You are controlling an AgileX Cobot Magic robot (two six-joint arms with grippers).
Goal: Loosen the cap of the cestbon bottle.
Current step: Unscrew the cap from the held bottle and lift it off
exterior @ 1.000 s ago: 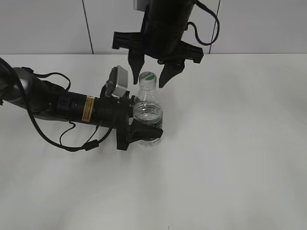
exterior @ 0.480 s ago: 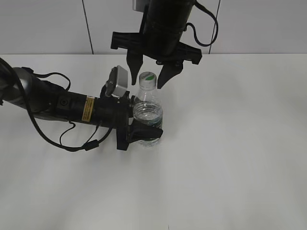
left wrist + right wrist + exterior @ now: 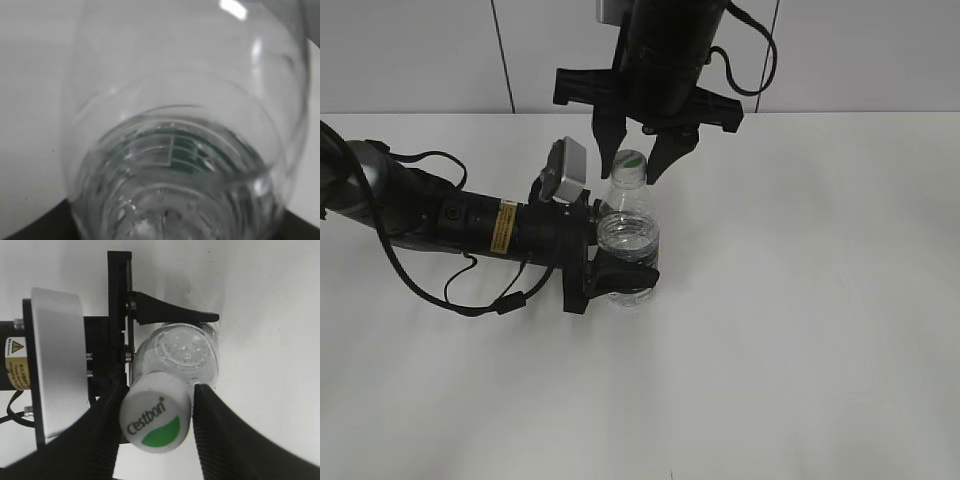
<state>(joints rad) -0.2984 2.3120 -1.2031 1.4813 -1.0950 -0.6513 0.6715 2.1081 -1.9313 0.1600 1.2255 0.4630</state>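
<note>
1. The cestbon bottle (image 3: 625,235) stands upright on the white table (image 3: 800,300), left of centre in the exterior view. It is clear plastic with some water visible inside.
2. The left gripper (image 3: 620,272) reaches in level from the left and is clamped on the bottle's lower body, one finger on either side. The left wrist view is filled by the bottle's clear wall (image 3: 180,150) at close range, with a green label seen through it.
3. The cap (image 3: 156,418) sits on the bottle neck. It is white, with dark lettering and a green mark on top.
4. The right gripper (image 3: 636,158) hangs straight down over the bottle top, its fingers flanking the cap.
5. In the right wrist view, the two dark fingers (image 3: 220,430) stand at the left and right of the cap, very close to its rim. Whether they press on it or only lie just beside it cannot be told.
6. The left arm (image 3: 440,215) lies low across the table, with cables looping beneath it.
</note>
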